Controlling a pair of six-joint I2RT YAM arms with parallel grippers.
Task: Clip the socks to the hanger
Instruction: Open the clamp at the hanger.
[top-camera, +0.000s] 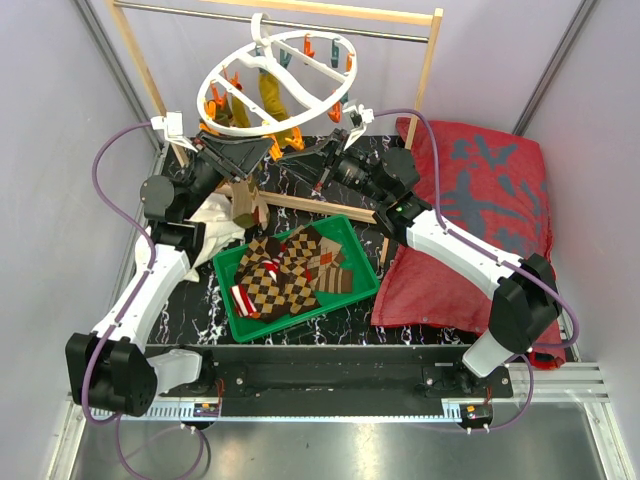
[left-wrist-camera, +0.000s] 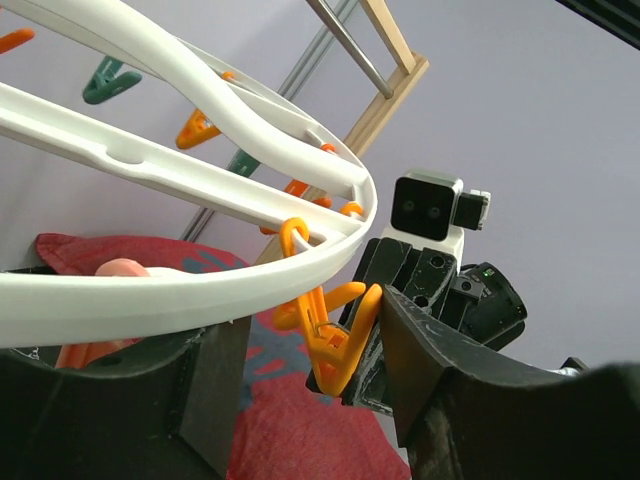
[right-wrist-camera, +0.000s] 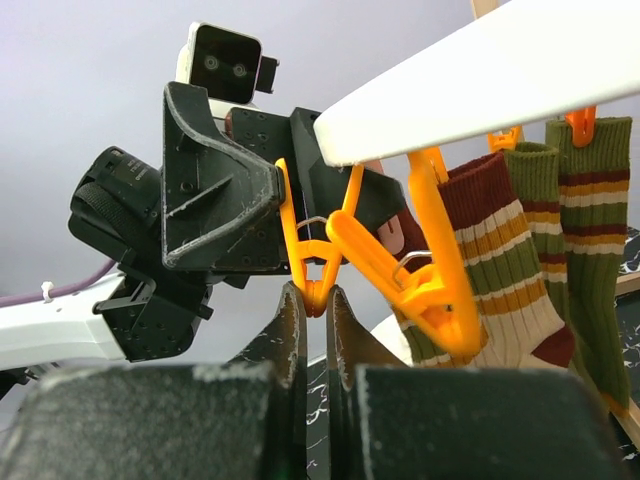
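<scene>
Under wooden rack: left gripper wide, right gripper pinching 1 orange clip.

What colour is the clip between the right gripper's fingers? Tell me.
Orange; the clip in the right gripper shows best in the right wrist view.

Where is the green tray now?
In the top view the green tray lies central on the table, with the white cloth at its left and the red cushion at its right.
</scene>
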